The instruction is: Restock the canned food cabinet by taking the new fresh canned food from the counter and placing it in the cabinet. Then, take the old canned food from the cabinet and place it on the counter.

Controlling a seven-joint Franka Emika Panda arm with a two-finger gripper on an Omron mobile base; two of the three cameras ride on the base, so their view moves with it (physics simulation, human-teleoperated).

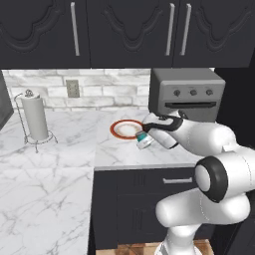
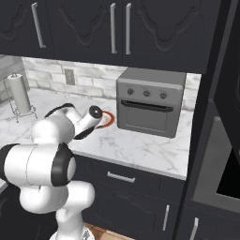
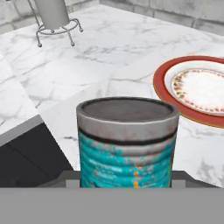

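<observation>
The old canned food (image 1: 144, 141), a teal can with a silvery lid, hangs tilted just above the counter (image 1: 124, 155) near its front edge. My gripper (image 1: 143, 134) is shut on it. In the hand view the teal can (image 3: 127, 148) stands close up in the lower middle, with white marble behind it. The red-orange can and the plain-shelf cabinet are out of view.
A red-rimmed plate (image 1: 124, 128) (image 3: 197, 87) lies on the counter just behind the can. A grey toaster oven (image 1: 187, 92) (image 2: 150, 108) stands to the right. A paper towel holder (image 1: 36, 117) (image 3: 54, 13) is at the far left. Carved-panel cabinets (image 1: 124, 30) hang overhead.
</observation>
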